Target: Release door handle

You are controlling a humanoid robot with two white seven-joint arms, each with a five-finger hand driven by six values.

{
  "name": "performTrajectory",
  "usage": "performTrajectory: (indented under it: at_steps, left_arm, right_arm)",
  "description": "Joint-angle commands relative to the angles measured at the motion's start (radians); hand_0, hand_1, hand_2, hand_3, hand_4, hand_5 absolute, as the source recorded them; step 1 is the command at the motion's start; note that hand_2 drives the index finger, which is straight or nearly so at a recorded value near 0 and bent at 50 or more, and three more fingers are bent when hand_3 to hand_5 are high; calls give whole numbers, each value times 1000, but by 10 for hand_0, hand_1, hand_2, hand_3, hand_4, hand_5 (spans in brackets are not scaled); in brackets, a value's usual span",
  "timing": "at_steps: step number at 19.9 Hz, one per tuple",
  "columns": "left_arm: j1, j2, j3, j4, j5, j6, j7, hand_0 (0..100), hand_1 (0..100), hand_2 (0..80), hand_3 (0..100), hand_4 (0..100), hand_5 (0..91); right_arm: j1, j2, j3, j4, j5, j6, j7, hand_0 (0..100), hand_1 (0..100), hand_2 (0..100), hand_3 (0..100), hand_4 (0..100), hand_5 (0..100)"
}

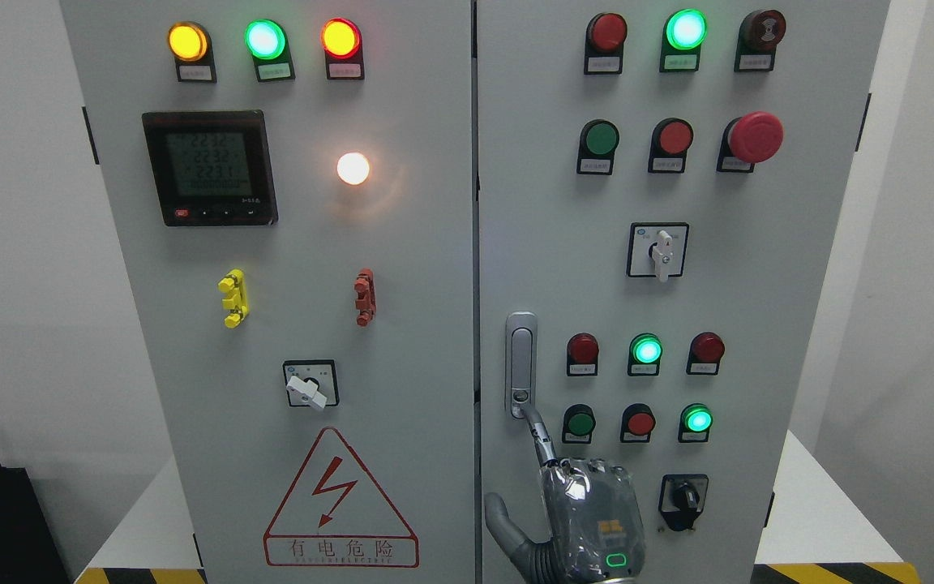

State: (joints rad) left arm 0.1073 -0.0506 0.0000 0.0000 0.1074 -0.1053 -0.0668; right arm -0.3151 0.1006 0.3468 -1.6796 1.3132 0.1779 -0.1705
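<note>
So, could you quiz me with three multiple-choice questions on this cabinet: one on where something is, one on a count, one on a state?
1. Where is the robot's right hand?
A) just below the door handle on the right door
B) on the warning triangle
C) up at the top corner

2. How many lights are in the left door's top row?
A) two
B) three
C) five

3. The round lamp beside the display is:
A) lit
B) dark
C) missing

Answers: 1 A, the hand sits under the handle's lower end. 2 B, three glow side by side. 3 A, it shines white.
</note>
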Motion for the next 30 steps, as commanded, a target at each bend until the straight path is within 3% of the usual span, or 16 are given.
performTrajectory:
  at_steps: [1, 30]
  left_arm:
    - [0, 0, -14, 20, 0, -1, -1, 120, 389, 0, 0, 0, 0]
    - [0, 0, -14, 20, 0, -1, -1, 120, 389, 0, 0, 0, 0]
  right_arm:
    - [1, 1, 1, 8, 0, -3, -1, 340, 383, 21, 1000, 1000, 1000]
    - [1, -2, 0, 29, 0, -5, 2, 336, 380, 36, 1000, 1000, 1000]
